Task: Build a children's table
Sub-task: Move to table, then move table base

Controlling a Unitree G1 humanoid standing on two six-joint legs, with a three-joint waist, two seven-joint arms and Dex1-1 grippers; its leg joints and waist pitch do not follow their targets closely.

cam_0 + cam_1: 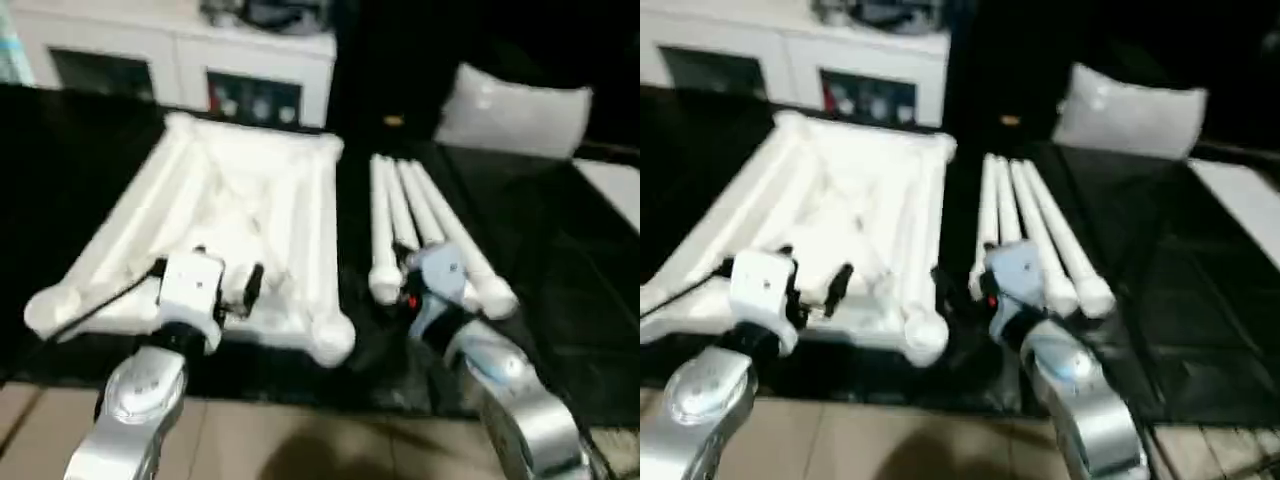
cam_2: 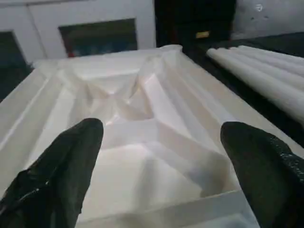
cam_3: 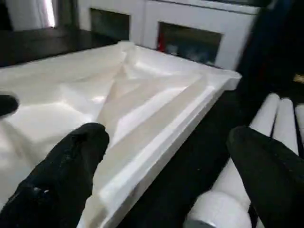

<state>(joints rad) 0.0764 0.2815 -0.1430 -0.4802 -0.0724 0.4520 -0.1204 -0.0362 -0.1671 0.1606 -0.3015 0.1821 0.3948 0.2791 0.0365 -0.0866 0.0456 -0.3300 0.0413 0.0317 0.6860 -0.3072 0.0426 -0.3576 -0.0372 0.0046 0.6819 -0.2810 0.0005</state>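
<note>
The rectangular white plastic table top (image 1: pixel 230 220) lies upside down on the black surface (image 1: pixel 560 290) at left, its ribbed underside up, with round sockets at the corners. Just to its right, apart from it, the long tapered white tubular legs (image 1: pixel 425 235) lie side by side, running near to far. The left gripper (image 2: pixel 161 161) hangs over the top's near edge, black fingers (image 2: pixel 61 166) spread wide, holding nothing. The right gripper (image 3: pixel 166 175) is at the legs' near ends, also wide and empty. A white cabinet (image 1: pixel 180 60) stands far left, a grey-white cushion (image 1: pixel 515 110) far right.
</note>
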